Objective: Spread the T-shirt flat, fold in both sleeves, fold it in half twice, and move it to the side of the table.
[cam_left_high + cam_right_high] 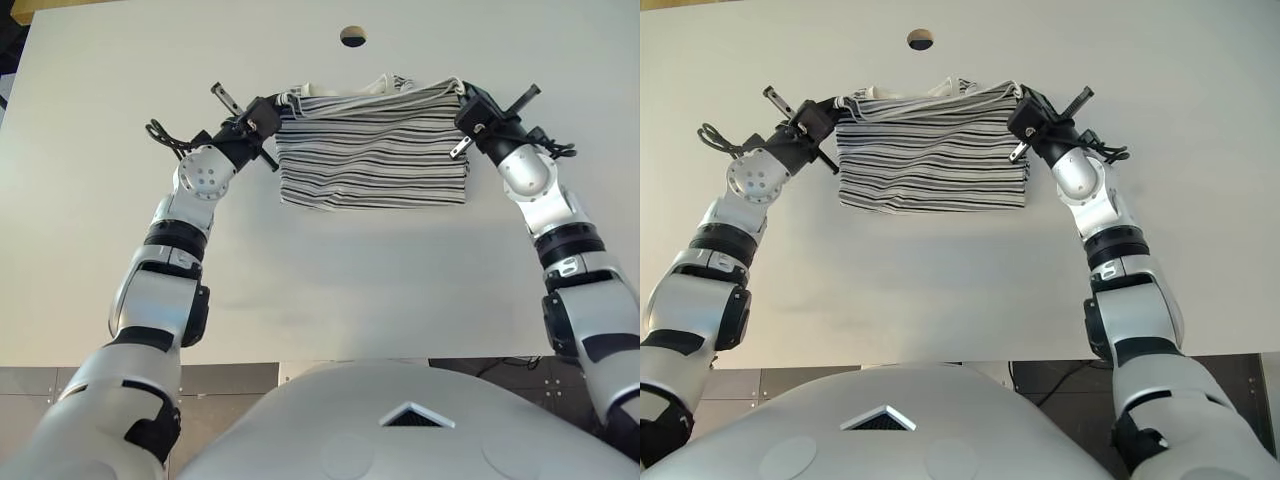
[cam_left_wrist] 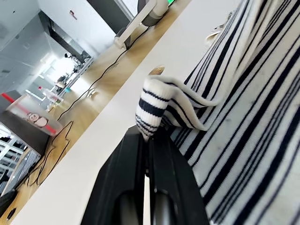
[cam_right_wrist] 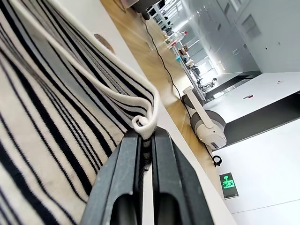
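"How did the arms stand?"

"Both were stretched forward over the surface (image 1: 330,290). The left arm (image 1: 172,240) and the right arm (image 1: 565,235) bowed outward at the elbows, and the forearms angled inward."

"And the grippers?"

"The left gripper (image 1: 277,106) had its jaws pressed together on the far left corner of the T-shirt (image 1: 375,150). The right gripper (image 1: 463,97) had its jaws clamped on the far right corner. The two wrists sat about level with each other and well apart, with the cloth's width between them."
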Controlling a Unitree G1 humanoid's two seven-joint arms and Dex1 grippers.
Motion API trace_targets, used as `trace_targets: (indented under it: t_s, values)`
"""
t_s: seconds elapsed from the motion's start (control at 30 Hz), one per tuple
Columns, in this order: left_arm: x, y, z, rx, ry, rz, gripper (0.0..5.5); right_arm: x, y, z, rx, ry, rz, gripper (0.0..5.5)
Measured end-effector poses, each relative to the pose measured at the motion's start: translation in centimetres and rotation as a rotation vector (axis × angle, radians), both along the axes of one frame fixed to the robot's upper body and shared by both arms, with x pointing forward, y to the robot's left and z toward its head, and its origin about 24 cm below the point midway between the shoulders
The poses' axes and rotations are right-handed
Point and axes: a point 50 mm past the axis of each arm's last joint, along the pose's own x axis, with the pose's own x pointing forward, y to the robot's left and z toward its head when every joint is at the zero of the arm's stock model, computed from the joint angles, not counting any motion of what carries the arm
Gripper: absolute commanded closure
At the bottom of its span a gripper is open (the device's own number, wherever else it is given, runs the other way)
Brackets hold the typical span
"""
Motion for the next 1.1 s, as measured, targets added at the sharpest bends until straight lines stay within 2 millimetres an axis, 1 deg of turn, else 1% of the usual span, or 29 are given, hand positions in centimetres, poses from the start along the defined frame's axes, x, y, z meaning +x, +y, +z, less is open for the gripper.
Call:
trace_targets:
  t_s: [0.13,0.17,0.2,0.33,0.37,0.43,0.57,0.63,0.67,0.77,0.8,0.83,0.87,0.9,0.93,1.0,1.03,1.07,1.1]
  values:
    - [0.4,0.0,-0.5,0.023,0.016,0.05,5.39,0.9,0.5,0.0,-0.014,0.011,-0.015,5.4]
    - [0.5,0.1,-0.6,0.035,0.021,0.065,5.19,1.0,0.7,0.0,-0.013,0.014,-0.016,5.08]
    - [0.7,0.3,-0.7,0.051,0.029,0.09,5.13,1.2,0.9,0.0,-0.018,0.02,-0.02,5.0]
    - [1.0,0.6,-1.1,0.109,0.05,0.142,4.47,2.0,1.6,0.3,-0.031,0.032,-0.027,4.25]
    - [1.0,0.6,-1.2,0.118,0.054,0.15,4.27,2.2,1.9,0.2,-0.034,0.043,-0.03,4.04]
    - [1.2,0.4,-1.4,0.131,0.06,0.17,4.09,2.3,2.1,0.0,-0.048,0.06,-0.041,3.81]
    - [1.7,0.0,-1.1,0.124,0.053,0.205,3.48,2.5,2.4,-0.4,-0.061,0.084,-0.067,3.13]
    - [1.9,-0.3,-1.1,0.118,0.05,0.223,3.16,2.7,2.7,-0.1,-0.059,0.079,-0.074,2.74]
    - [2.0,-0.4,-1.0,0.109,0.051,0.231,2.98,2.9,2.8,0.1,-0.055,0.073,-0.079,2.73]
    - [2.5,-0.2,-0.5,0.08,0.042,0.295,2.98,3.2,2.8,0.6,-0.028,0.048,-0.102,2.73]
    - [2.6,0.0,-0.4,0.084,0.03,0.325,2.98,3.2,2.8,0.9,-0.013,0.032,-0.094,2.73]
    - [2.6,0.3,-0.3,0.097,0.012,0.351,2.98,2.9,2.8,1.4,0.002,-0.019,-0.037,2.73]
    - [2.7,0.7,-0.2,0.117,-0.013,0.372,2.98,2.5,2.8,1.8,0.003,-0.052,0.027,2.73]
    - [2.6,1.3,0.1,0.126,-0.047,0.391,2.98,1.5,2.6,1.9,-0.014,-0.073,0.112,2.73]
    - [2.5,1.8,0.4,0.123,-0.081,0.401,2.98,0.2,2.3,1.5,-0.041,-0.075,0.19,2.73]
    - [2.1,2.5,0.7,0.106,-0.147,0.409,2.98,-2.8,1.3,0.3,-0.119,-0.03,0.311,2.73]
    - [1.7,2.6,0.9,0.063,-0.199,0.416,2.98,-5.1,0.3,-0.8,-0.186,0.032,0.379,2.73]
    - [1.3,2.5,1.1,0.02,-0.248,0.418,2.98,-6.9,-0.4,-1.3,-0.249,0.077,0.437,2.73]
    - [0.7,2.5,1.4,-0.041,-0.31,0.428,2.98,-8.6,-1.1,-1.3,-0.314,0.112,0.496,2.73]
